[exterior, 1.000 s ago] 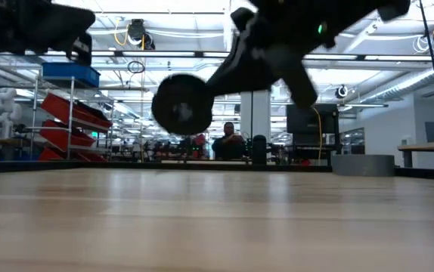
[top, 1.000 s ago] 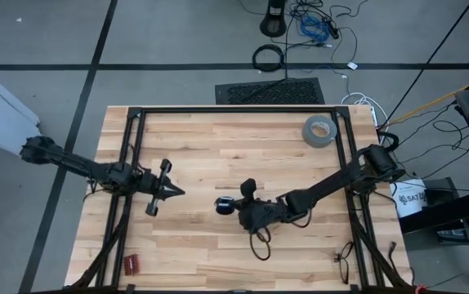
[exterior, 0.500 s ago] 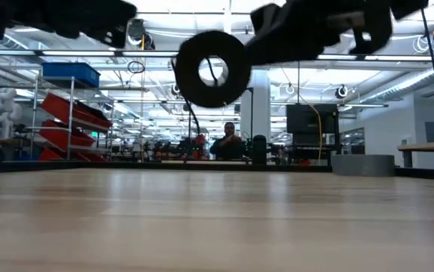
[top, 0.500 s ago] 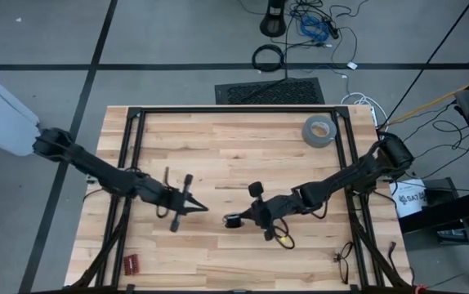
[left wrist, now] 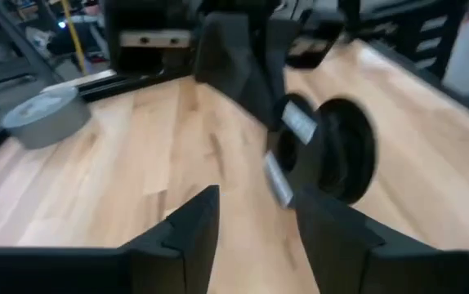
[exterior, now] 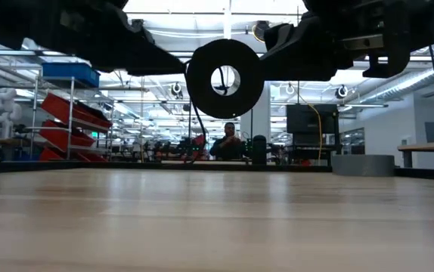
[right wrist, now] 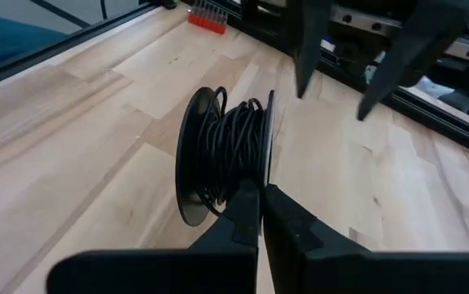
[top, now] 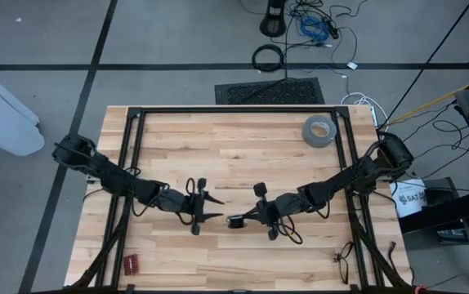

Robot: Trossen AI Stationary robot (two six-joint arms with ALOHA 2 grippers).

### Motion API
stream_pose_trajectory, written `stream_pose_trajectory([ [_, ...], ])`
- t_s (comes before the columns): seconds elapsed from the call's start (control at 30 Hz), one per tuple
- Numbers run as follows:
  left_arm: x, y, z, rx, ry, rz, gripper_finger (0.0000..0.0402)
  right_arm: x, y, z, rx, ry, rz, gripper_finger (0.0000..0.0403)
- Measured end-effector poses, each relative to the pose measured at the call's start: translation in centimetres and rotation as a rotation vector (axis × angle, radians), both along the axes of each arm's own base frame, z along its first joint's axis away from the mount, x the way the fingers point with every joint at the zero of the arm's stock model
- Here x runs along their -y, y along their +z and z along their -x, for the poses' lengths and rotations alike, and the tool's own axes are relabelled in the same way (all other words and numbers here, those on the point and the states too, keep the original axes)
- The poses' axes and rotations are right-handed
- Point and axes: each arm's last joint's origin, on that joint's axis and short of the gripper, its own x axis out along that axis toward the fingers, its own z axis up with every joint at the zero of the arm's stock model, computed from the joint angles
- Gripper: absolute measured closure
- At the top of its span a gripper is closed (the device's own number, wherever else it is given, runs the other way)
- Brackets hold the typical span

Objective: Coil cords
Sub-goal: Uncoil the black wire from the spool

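The cords are thin black wire wound on a black spool (right wrist: 222,151), which hangs above the table's middle (top: 235,220) (exterior: 224,78). My right gripper (right wrist: 261,208) (top: 248,218) is shut on the spool and reaches in from the table's right. A slack loop of its own cable hangs from that arm. My left gripper (left wrist: 255,214) (top: 215,211) stands open just left of the spool, pointing at it with nothing between its fingers. The spool (left wrist: 332,151) shows close ahead of it. My right gripper pinches the rim of one spool flange (right wrist: 267,167) between its two fingers. The fingers come from the table's right, slanting slightly down. The spool is lifted clear of the table, its axis about level and its centre hole (exterior: 224,78) facing the low view.
A grey tape roll (top: 319,129) (left wrist: 42,118) lies at the table's far right. A small red object (top: 131,263) sits at the near left corner. Black frame rails (top: 132,155) run along the table's sides and far edge. Bare wood lies below the spool.
My left gripper has travelled toward the table's right and near edge up to the spool, and has opened. My right gripper has drawn the spool a little toward the near edge and rolled, turning the spool so its centre hole faces the low view.
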Motion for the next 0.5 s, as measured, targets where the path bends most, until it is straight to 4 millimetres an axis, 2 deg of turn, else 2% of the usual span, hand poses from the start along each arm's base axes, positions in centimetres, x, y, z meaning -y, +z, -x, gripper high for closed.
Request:
stream_pose_trajectory([
  [0.3, 1.6, -0.9, 0.2, -0.02, -0.074, 0.006, 0.0228, 0.0, 0.0, 0.0, -0.002, -0.005, -0.012, 0.0403],
  [0.5, 1.6, -1.0, 0.2, -0.017, 0.009, 0.084, 0.0228, 0.0, 0.0, 0.0, -0.004, -0.009, -0.023, 0.0403],
])
